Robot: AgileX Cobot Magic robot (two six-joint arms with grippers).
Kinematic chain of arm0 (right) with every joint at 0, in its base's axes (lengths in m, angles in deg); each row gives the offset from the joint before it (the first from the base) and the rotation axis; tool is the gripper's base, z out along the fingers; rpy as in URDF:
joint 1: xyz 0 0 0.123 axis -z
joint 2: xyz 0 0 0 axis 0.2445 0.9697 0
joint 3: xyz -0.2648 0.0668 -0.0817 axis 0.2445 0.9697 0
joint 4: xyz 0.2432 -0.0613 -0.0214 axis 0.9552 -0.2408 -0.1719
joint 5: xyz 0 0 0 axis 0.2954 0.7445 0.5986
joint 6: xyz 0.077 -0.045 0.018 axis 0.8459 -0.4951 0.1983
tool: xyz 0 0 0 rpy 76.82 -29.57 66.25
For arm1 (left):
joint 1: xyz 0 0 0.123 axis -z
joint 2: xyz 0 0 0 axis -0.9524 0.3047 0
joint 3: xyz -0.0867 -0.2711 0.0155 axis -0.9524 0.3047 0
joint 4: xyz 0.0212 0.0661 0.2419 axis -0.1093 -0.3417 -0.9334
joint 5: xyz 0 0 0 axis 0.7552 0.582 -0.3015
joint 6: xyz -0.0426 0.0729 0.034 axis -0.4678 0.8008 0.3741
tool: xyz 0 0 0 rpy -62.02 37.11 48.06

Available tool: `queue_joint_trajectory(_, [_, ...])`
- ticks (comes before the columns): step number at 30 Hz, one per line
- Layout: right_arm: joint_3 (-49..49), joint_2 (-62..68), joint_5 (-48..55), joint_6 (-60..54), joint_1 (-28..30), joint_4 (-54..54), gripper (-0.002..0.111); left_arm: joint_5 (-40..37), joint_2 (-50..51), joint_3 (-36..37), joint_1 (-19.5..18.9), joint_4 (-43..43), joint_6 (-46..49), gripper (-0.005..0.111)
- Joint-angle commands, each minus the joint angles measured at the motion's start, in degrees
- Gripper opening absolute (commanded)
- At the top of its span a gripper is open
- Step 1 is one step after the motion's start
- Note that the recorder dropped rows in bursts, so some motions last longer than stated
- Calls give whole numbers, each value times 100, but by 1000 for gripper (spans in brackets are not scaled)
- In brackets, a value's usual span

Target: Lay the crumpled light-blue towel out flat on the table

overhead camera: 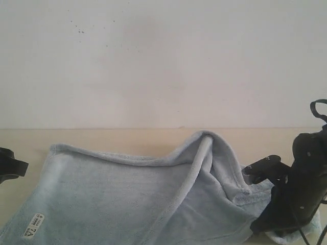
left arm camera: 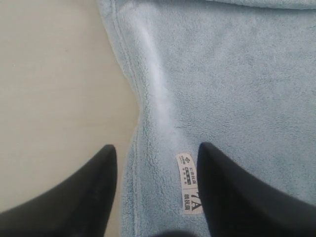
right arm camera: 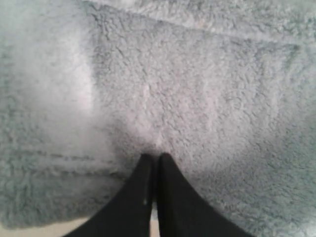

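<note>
the towel (overhead camera: 117,194) lies on the pale table (overhead camera: 102,137), towards the near edge. its left half is fairly flat, but a tall fold (overhead camera: 204,153) humps up right of centre and the right end is bunched under the arm.

the job here, by my read, is to draw that hump out. the right side wants a low, steady pull outward and away from the left, close to the tabletop so the cloth slides instead of lifting. the left end needs pinning first, or the whole sheet will just travel.

now the tools. the right gripper (right arm camera: 154,160) has its black fingers pressed together with no gap at the tips. they are buried in the fluffy pile, and the terry puckers in towards them, so it looks like a pinch of towel is caught there.

the left gripper (left arm camera: 157,145) is spread wide and holds nothing. one finger is over bare table, the other over cloth by the white label (left arm camera: 189,182), with the stitched hem (left arm camera: 136,148) running between them. whether those tips touch down, i can't tell.
</note>
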Motion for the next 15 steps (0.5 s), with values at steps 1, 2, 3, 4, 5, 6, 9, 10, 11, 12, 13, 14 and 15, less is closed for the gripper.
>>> queue_joint_trajectory(1, [588, -214, 514, -334, -443, 888, 4, 76, -29, 31, -3, 81, 42, 48])
queue_joint_trajectory(2, [646, -370, 537, -350, -636, 952, 4, 78, -29, 31, -3, 81, 42, 48])
queue_joint_trajectory(3, [696, -543, 547, -350, -857, 951, 4, 88, -29, 31, -3, 122, 42, 48])
queue_joint_trajectory(4, [729, -680, 575, -350, -1030, 937, 4, 88, -29, 31, -3, 129, 42, 48])
queue_joint_trajectory(5, [743, -861, 575, -350, -1232, 926, 4, 88, -29, 31, -3, 129, 42, 48])
queue_joint_trajectory(6, [750, -1031, 575, -299, -1398, 859, 4, 88, -29, 31, -3, 155, 42, 48])
queue_joint_trajectory(9, [750, -1516, 479, 185, -1565, 533, 4, 50, -29, 31, -3, 168, 51, 48])
queue_joint_trajectory(10, [750, -1670, 463, 323, -1565, 396, 4, 50, -29, 31, -3, 168, 51, 48])
queue_joint_trajectory(11, [750, -1810, 463, 563, -1540, 104, 4, 50, -29, 31, -3, 168, 51, 48])
queue_joint_trajectory(12, [750, -1936, 463, 863, -1496, -245, 4, 50, -29, 31, -3, 168, 51, 48])
queue_joint_trajectory(13, [750, -2024, 474, 1154, -1454, -593, 4, 50, -29, 31, -3, 168, 51, 48])
queue_joint_trajectory(14, [750, -2122, 485, 1345, -1398, -873, 4, 63, -29, 31, -3, 177, 51, 48])
queue_joint_trajectory(15, [750, -2202, 470, 1423, -1327, -1050, 4, 77, -29, 31, -3, 193, 51, 48])
